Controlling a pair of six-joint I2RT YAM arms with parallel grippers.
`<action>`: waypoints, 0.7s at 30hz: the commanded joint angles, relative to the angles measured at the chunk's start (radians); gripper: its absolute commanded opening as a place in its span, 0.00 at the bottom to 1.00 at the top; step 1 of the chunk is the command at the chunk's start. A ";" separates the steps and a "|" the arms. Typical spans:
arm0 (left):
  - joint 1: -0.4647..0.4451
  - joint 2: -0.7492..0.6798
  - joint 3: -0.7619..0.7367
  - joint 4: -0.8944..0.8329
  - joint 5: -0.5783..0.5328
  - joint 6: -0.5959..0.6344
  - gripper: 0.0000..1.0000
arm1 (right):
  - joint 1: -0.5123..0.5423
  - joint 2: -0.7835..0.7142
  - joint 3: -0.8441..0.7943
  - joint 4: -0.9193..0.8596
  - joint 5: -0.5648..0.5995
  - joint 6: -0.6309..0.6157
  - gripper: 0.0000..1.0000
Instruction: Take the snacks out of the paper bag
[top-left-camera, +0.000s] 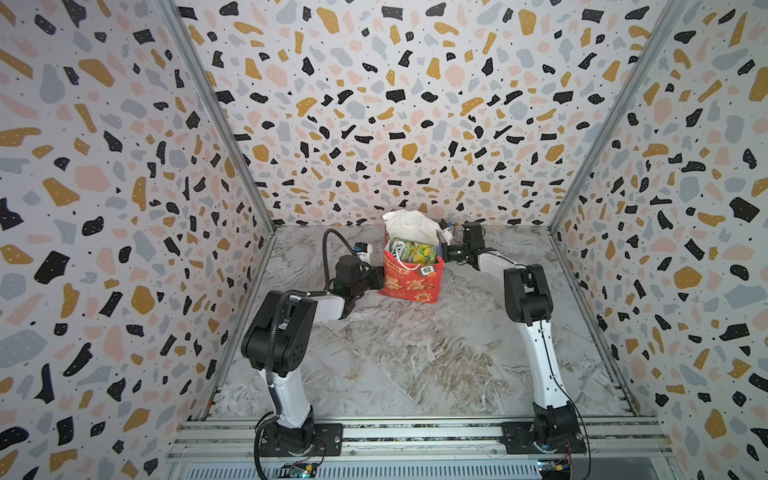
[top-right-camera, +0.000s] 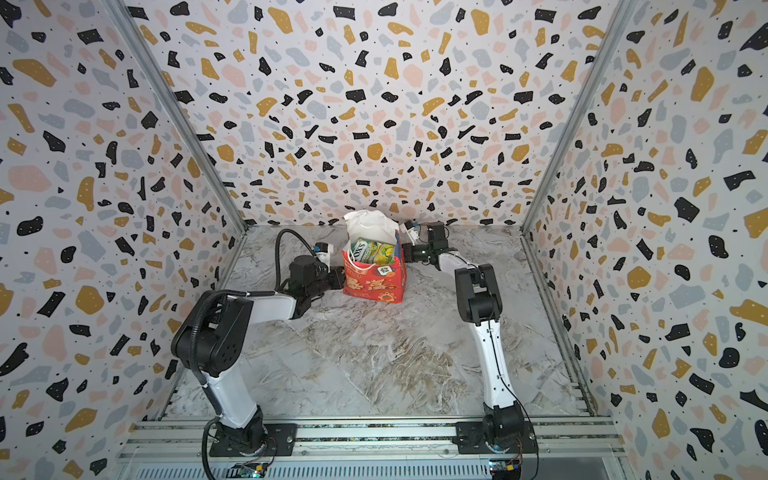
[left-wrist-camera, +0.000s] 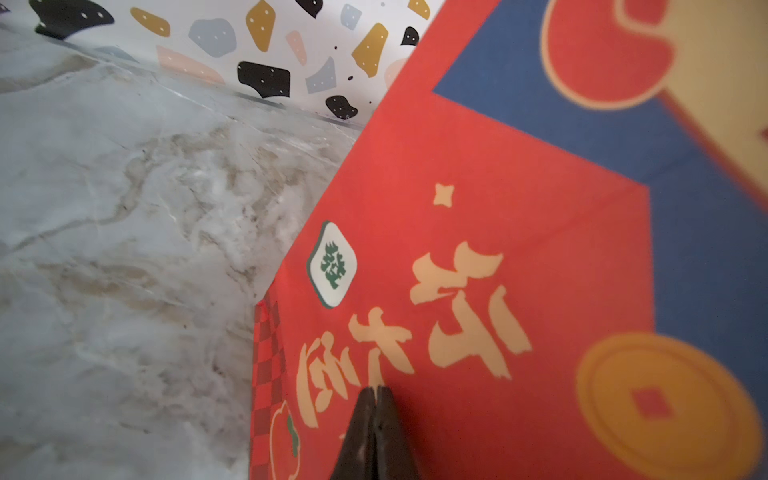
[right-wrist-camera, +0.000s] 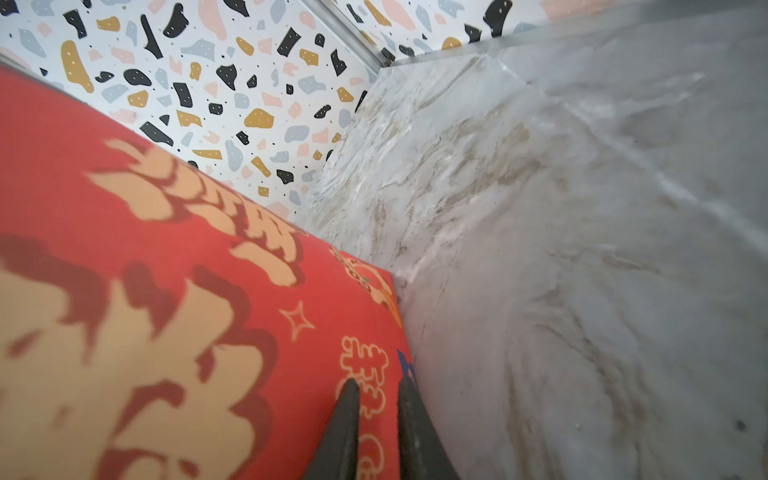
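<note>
- Bag (top-left-camera: 409, 282) stands upright near the tabletop's (top-left-camera: 415, 365) far edge, mid-width, mouth open.
- Green-yellow packet (top-left-camera: 415, 251) lies inside the bag, showing at the mouth.
- Left claw (left-wrist-camera: 377, 390) closed, empty, tips against the bag's left side.
- Right claw (right-wrist-camera: 379, 384) slightly parted, holding nothing, tips by the bag's right side near a corner.

Narrowly parted gripper (right-wrist-camera: 379, 384) by paper bag (right-wrist-camera: 166, 291)

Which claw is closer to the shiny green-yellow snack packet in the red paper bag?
Right. The right gripper is beside the top edge of the red paper bag, level with the green-yellow snack packet; the left gripper is lower, at the bag's left side.
</note>
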 joint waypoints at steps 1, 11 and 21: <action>-0.070 -0.079 -0.072 0.077 0.040 -0.031 0.00 | -0.026 -0.127 -0.055 -0.020 0.011 -0.056 0.20; -0.044 -0.595 -0.233 -0.137 -0.407 0.081 0.02 | -0.137 -0.488 -0.289 -0.150 0.407 -0.090 0.36; 0.001 -0.762 -0.045 -0.356 -0.401 0.143 0.93 | -0.090 -0.807 -0.256 -0.291 0.526 -0.359 0.74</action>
